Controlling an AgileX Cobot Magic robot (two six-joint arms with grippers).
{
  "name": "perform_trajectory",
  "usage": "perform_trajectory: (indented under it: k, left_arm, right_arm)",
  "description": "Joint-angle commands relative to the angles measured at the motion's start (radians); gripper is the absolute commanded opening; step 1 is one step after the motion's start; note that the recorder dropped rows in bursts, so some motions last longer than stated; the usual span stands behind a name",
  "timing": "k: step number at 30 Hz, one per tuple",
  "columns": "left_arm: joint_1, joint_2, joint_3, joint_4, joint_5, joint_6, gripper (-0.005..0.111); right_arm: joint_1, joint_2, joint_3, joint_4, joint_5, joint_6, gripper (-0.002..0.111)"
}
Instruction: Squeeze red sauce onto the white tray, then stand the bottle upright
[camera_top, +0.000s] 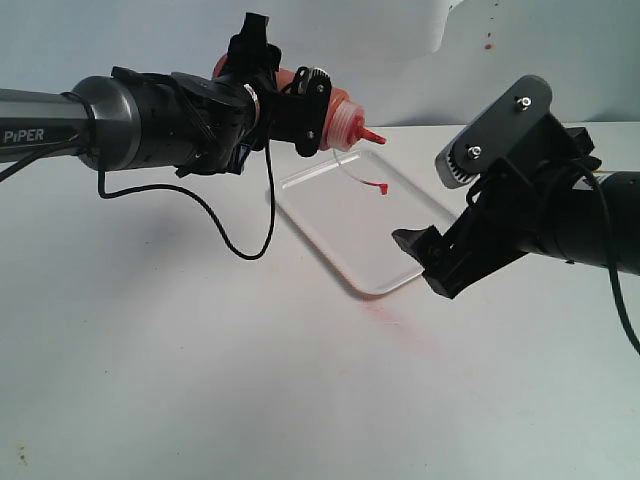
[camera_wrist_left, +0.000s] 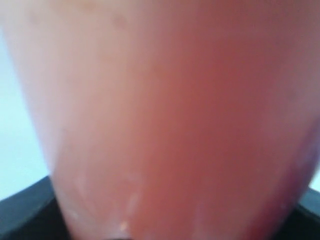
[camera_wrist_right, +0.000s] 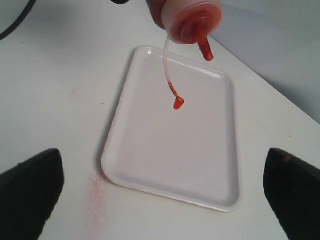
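The left end effector (camera_top: 298, 98) is clamped on the bottle (camera_top: 345, 120), tipped nozzle-first above the white tray (camera_top: 330, 215) (no drops on it), while the right end effector (camera_top: 428, 255) hangs spread apart nearby, so squeezing and standing upright both remain.

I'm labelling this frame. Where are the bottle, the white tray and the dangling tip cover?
bottle (camera_wrist_right: 192, 22), right wrist view, on its cap.
white tray (camera_wrist_right: 175, 155), right wrist view, on its bare floor.
tip cover (camera_wrist_right: 178, 103), right wrist view, on the red cover at the tether's end.
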Motion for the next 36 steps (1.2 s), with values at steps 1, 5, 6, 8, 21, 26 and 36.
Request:
perform_trajectory:
  k: [1, 5, 6, 8, 21, 26, 36]
  left_arm:
    - [-0.003, -0.009, -0.013, 0.006, 0.029, 0.086, 0.0]
    - [-0.003, -0.009, -0.013, 0.006, 0.029, 0.169, 0.0]
    - [-0.003, -0.009, -0.013, 0.006, 0.029, 0.185, 0.0]
    - [-0.003, -0.009, -0.013, 0.006, 0.029, 0.225, 0.0]
    - [-0.003, -0.009, -0.013, 0.006, 0.037, 0.465, 0.0]
    - [-0.003, -0.009, -0.013, 0.006, 0.029, 0.465, 0.0]
    - [-0.003, -0.009, -0.013, 0.006, 0.009, 0.465, 0.0]
  right_arm:
    - [0.003, 0.001, -0.005, -0.006, -0.019, -0.003, 0.105]
    - [0.003, 0.001, -0.005, -0.037, -0.136, -0.017, 0.105]
    - [0.003, 0.001, -0.005, -0.064, -0.16, -0.019, 0.105]
    - [0.003, 0.001, -0.005, -0.121, -0.213, -0.019, 0.105]
    - [0.003, 0.439, -0.295, -0.202, -0.291, 0.13, 0.105]
    - [0.017, 0.469, -0.325, -0.271, -0.273, 0.137, 0.105]
    - [0.094, 0.477, -0.325, -0.373, -0.399, 0.228, 0.105]
